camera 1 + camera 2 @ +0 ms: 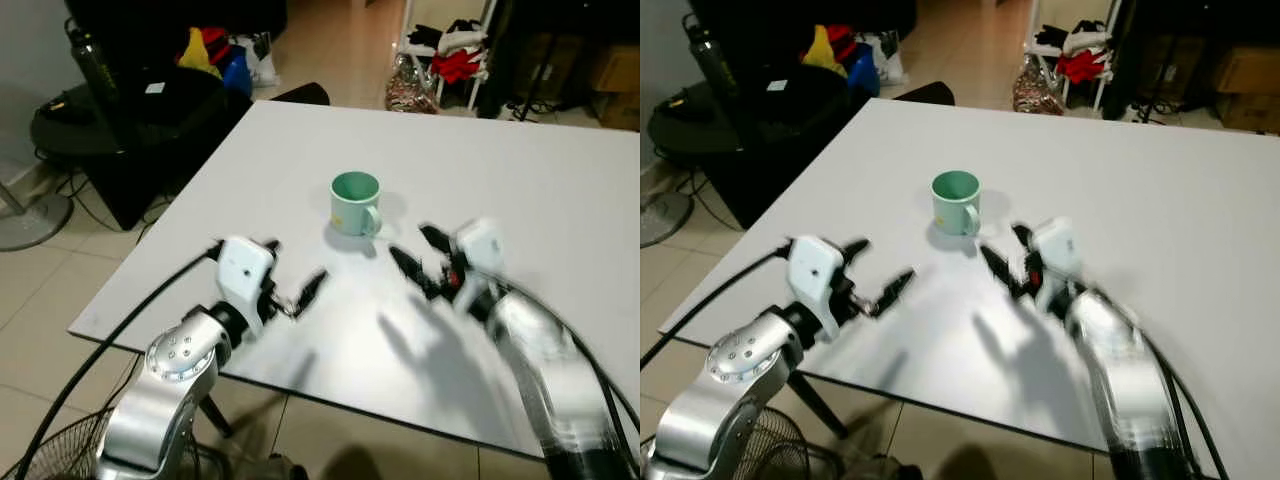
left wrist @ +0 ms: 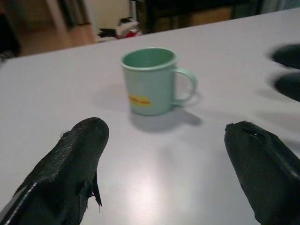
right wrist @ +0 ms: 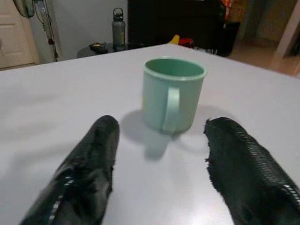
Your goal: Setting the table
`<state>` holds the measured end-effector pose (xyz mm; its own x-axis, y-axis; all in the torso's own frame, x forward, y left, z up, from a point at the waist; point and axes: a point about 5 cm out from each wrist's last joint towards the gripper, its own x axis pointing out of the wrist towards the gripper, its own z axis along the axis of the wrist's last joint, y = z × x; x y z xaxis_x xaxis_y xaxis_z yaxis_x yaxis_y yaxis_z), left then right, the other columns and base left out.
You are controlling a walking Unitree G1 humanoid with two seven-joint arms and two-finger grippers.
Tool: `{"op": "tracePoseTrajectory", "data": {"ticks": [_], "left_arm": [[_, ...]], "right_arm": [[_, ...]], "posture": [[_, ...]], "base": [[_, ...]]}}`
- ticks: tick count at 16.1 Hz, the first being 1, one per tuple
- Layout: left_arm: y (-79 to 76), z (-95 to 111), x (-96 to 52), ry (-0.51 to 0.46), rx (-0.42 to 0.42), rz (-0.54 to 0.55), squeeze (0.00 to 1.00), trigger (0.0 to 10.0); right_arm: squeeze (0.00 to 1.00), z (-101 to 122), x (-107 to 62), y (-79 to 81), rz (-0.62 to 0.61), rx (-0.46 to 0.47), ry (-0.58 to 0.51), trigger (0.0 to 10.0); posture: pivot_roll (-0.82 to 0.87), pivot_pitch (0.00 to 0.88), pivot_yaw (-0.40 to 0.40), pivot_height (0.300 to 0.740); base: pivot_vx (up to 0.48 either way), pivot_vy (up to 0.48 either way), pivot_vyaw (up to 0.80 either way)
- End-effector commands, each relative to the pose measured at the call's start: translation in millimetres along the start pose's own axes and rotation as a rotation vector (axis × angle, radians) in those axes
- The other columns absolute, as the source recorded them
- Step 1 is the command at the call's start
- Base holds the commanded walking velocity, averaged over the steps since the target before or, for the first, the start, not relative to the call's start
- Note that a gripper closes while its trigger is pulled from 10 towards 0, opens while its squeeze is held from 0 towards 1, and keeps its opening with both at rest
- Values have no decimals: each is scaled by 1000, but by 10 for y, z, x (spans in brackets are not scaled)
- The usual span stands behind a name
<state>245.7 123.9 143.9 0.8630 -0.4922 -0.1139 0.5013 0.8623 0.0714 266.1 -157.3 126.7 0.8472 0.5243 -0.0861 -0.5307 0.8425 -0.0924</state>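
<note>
Basically one task item out so far: a mint-green mug (image 1: 355, 203), upright, empty as far as the rim shows, standing on the white table (image 1: 560, 180) roughly mid-width, a bit toward the robot's side. Handle points toward the robot and slightly to its right, so it faces the right gripper (image 1: 420, 259) almost head-on; in the right wrist view the handle sits nearly centred between the two black fingers (image 3: 89, 173). Small yellow label on the mug's side, seen from the left wrist cam.

Right gripper: near the mug, just short of it, not touching. Jaws spread wide, nothing held. Arm is blurred in the head views, so it's prob moving. Judging by line-up w/ the handle, this arm looks like the one going for the grasp.

Left gripper (image 1: 296, 288): low over the table, further back and to the left of the mug, well apart from it. Jaws also wide open, empty. Aimed at the mug's body w/ handle off to one side, so prob standby or support, not the main grab.

Task looks early: no plates or cutlery on the table. Next move likely calls for closing on the handle or body w/o tipping the mug.

Bkgd: dark furniture, clothes, cables and a fan base (image 1: 25, 215) on the tiled floor.
</note>
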Motion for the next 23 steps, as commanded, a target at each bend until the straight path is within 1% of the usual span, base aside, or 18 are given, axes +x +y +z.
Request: {"op": "tracePoseTrajectory", "data": {"ticks": [1,2,3,4,5,7,9,11,14,19,23], "left_arm": [[57,7,-20,-7,10,53,0,10000],[87,35,-48,-24,12,102,0,10000],[103,47,-81,-32,12,130,0,10000],[85,34,-117,-27,18,132,0,10000],[71,22,-137,-25,15,141,0,10000],[53,11,-156,-20,13,147,0,10000],[53,12,-168,-16,16,152,0,10000],[47,8,-171,-11,16,156,0,10000],[36,0,-172,-6,19,159,0,10000],[53,3,-166,-3,25,167,0,10000],[45,-6,-159,3,26,164,0,10000]], "right_arm": [[1000,131,-14,53,-5,-15,-40,10000],[1000,196,-133,121,-140,29,-75,10000],[1000,213,-222,149,-276,91,-56,10000],[0,206,-292,243,-297,195,-42,10000],[0,193,-329,286,-321,228,-38,10000],[0,131,-351,277,-391,255,-10,10000],[0,123,-372,281,-437,242,33,10000],[0,163,-376,305,-426,224,49,10000],[0,125,-367,294,-439,167,105,10000],[0,106,-361,321,-434,174,130,10000],[0,94,-359,311,-442,185,140,10000]], "posture": [[79,0,88,740],[80,0,82,740],[81,0,81,740],[85,0,72,740],[87,0,71,740],[91,0,72,740],[91,0,70,740],[89,0,66,740],[88,0,60,740],[89,0,57,740],[89,0,58,740]], "base": [[0,0,0],[0,0,0],[0,-274,0],[0,-315,0],[0,-315,0],[0,-317,0],[0,-319,0],[0,-317,0],[0,-317,0],[0,-311,0],[0,-309,0]]}}
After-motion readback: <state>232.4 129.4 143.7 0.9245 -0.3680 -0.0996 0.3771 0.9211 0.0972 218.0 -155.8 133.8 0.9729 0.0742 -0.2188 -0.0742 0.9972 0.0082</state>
